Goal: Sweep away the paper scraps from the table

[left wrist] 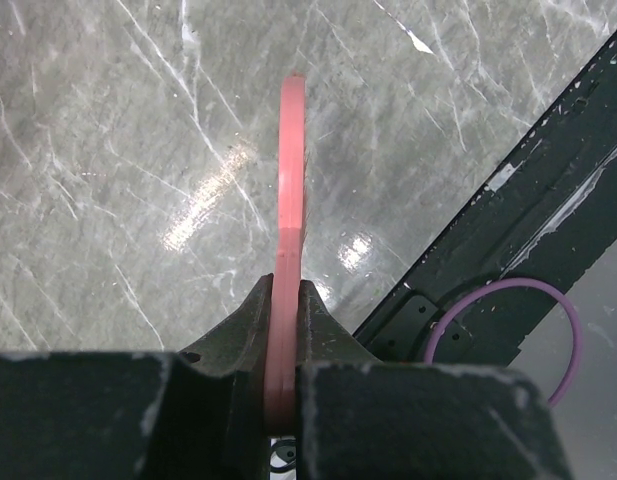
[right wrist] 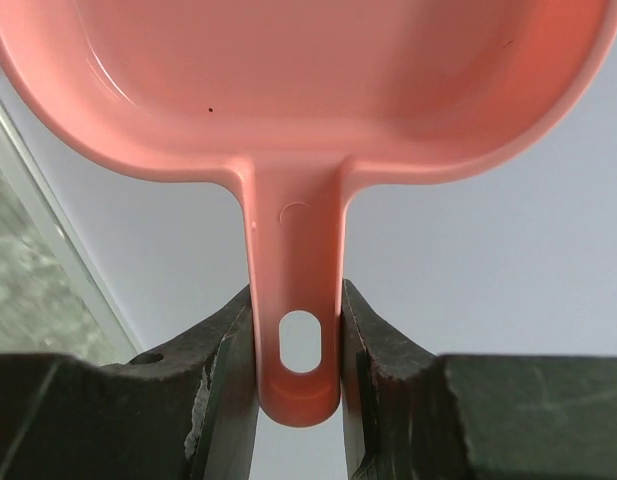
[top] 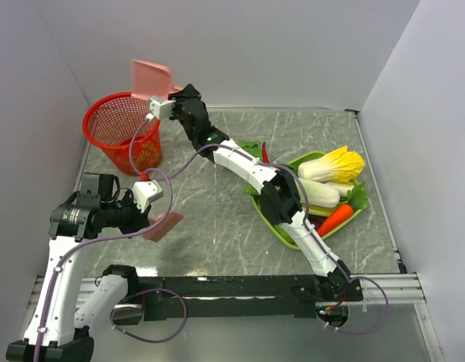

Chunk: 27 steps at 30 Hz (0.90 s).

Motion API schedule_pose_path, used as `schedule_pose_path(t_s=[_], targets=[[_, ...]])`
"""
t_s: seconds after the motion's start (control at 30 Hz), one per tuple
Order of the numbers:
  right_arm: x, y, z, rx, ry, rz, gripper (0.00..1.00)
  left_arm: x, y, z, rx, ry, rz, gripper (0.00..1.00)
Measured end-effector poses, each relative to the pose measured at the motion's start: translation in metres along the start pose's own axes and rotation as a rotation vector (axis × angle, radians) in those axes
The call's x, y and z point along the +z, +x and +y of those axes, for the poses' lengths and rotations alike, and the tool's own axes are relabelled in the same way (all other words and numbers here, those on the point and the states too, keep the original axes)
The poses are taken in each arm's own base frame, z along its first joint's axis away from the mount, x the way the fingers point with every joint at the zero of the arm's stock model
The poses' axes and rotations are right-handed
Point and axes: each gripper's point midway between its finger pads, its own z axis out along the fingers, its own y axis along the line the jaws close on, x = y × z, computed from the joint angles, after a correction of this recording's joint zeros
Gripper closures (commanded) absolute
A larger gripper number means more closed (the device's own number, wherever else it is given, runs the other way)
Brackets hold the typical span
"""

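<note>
While the right gripper (top: 155, 100) is held up to the right of a red mesh basket (top: 138, 154) at the far-left corner of the worktop (top: 217, 226), it is clamped, part-way closed, on the handle of a pink dustpan (top: 151, 78). In the right wrist view, both fingers of the right gripper (right wrist: 298, 340) press the handle just beside its hanging hole, and the dustpan (right wrist: 288, 80) shows its hollow side to the camera. The left gripper (top: 153, 211) sits well above the near-left part of the worktop, nearly closed on a thin, flat pink scraper (top: 163, 225). The left wrist view shows that scraper (left wrist: 291, 180) edge-on, pinched at the left gripper (left wrist: 285, 330) and held above the marbled worktop (left wrist: 108, 150). On the right stands a lime green tray (top: 281, 234) with a cabbage (top: 334, 164) and a carrot (top: 336, 217). A dark green leafy bit (top: 251, 145) lies at the tray's far-left edge; I cannot tell whether it is paper.
</note>
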Motion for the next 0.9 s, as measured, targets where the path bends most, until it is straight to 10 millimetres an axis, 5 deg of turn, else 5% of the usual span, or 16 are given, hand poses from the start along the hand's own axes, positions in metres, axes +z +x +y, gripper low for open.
schedule_pose_path(t_s=[0.17,0.47,0.6,0.73,0.9], targets=[[0.001,0.032,-0.004,0.048,0.021,0.093,1.0,0.002,-0.002,0.002,-0.002,0.004,0.0,0.99],[-0.014,0.05,0.006,0.185,-0.045,0.181,1.0,0.003,-0.004,0.003,-0.021,0.0,-0.006,0.99],[-0.034,0.066,0.005,0.293,-0.153,0.224,1.0,0.001,-0.014,0.009,-0.081,-0.034,-0.043,0.99],[-0.058,0.075,-0.019,0.454,-0.218,0.238,1.0,-0.002,-0.025,0.019,-0.129,-0.075,-0.069,0.99],[-0.107,0.073,-0.033,0.646,-0.321,0.209,1.0,-0.006,-0.04,0.032,-0.157,-0.116,-0.088,0.99]])
